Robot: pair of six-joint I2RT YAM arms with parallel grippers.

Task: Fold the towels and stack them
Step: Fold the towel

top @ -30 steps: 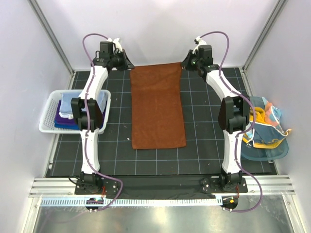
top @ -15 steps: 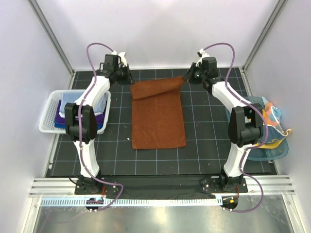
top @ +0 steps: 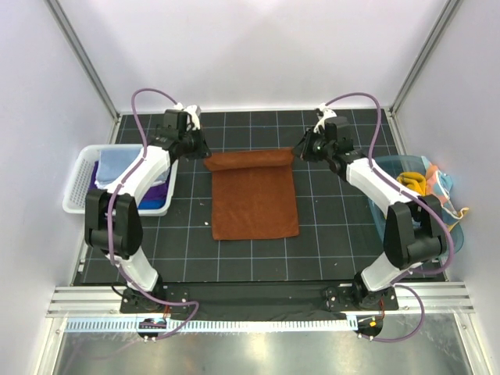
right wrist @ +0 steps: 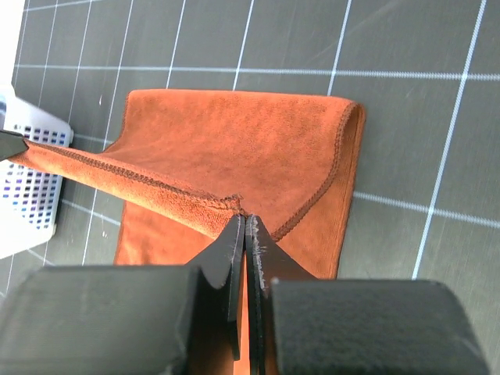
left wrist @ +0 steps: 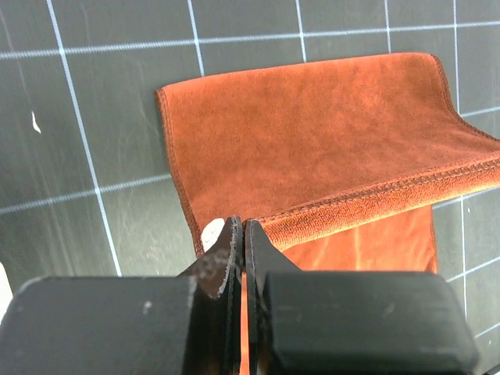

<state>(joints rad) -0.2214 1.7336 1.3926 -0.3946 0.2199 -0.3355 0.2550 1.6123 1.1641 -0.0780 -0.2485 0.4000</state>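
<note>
The rust towel lies mid-table, its far edge rolled back toward six o'clock. At ten o'clock the left claw, and at two o'clock the right claw, each pinch a far corner. Soft, light and floppy, it looks best held by its corners.

Both arms stretched fwd – L pincer clamped tight, R pincer likewise, wrists angled inward

Overhead camera looks down — both wrist cameras close over rust towel.
</note>
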